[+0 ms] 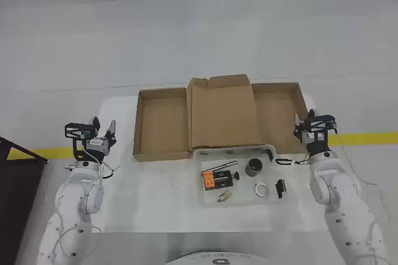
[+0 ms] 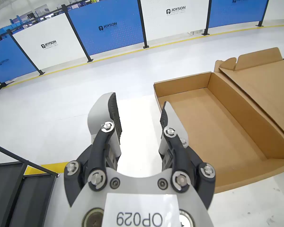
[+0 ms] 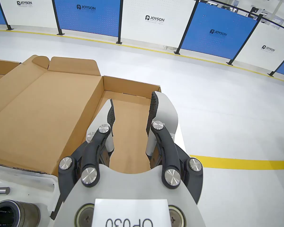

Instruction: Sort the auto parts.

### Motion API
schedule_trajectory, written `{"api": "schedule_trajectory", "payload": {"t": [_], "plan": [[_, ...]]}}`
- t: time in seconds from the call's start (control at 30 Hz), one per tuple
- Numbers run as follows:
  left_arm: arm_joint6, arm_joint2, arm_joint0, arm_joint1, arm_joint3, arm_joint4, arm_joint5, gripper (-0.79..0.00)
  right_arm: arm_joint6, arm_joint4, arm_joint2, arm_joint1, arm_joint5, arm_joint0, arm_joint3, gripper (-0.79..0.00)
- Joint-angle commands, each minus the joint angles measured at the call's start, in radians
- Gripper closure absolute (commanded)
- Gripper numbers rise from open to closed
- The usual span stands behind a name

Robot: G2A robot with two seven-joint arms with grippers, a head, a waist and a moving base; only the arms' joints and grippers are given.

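A clear tray (image 1: 200,157) near the table's front holds the auto parts: a metal rod (image 1: 220,165), an orange block (image 1: 209,177), a dark cylinder (image 1: 253,166), a white ring (image 1: 261,189) and small black pieces (image 1: 281,188). Behind it lies an open cardboard box (image 1: 218,116) with a compartment on each side (image 2: 203,124) (image 3: 130,119). My left gripper (image 1: 103,127) (image 2: 138,109) stands open at the table's left side, holding nothing. My right gripper (image 1: 312,123) (image 3: 132,106) is open by the box's right compartment. The cylinder (image 3: 14,211) and rod (image 3: 0,190) lie beside it.
The white table (image 1: 146,199) has free room at the front left. A black frame (image 1: 6,149) stands beyond the left edge. A yellow floor line (image 1: 377,138) runs behind the table, and blue and white fence panels (image 2: 108,24) enclose the floor.
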Motion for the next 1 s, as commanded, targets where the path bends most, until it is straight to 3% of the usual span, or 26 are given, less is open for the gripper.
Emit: {"api": "schedule_trajectory", "payload": {"t": [0.0,0.43,0.47,0.53,0.7,0.77,0.97], "plan": [[0.000,0.000,0.000,0.000,0.000,0.000,0.000,-0.359,0.000,0.000,0.000,0.000,0.000,0.000,0.000,-0.316],[0.000,0.000,0.000,0.000,0.000,0.000,0.000,-0.363,0.000,0.000,0.000,0.000,0.000,0.000,0.000,-0.312],[0.000,0.000,0.000,0.000,0.000,0.000,0.000,-0.785,0.003,-0.016,-0.008,0.001,-0.016,0.000,-0.002,-0.785],[0.000,0.000,0.000,0.000,0.000,0.000,0.000,-0.785,0.024,-0.073,-0.035,0.004,-0.087,0.007,-0.008,-0.785],[0.000,0.000,0.000,0.000,0.000,0.000,0.000,-0.785,0.068,-0.036,-0.041,0.016,-0.344,0.038,0.002,-0.785],[0.000,0.000,0.000,0.000,0.000,0.000,0.000,-0.785,0.095,-0.027,-0.034,0.019,-0.392,0.048,0.001,-0.785],[0.000,0.000,0.000,0.000,0.000,0.000,0.000,-0.785,0.101,-0.020,-0.030,0.020,-0.398,0.051,0.001,-0.785]]}}
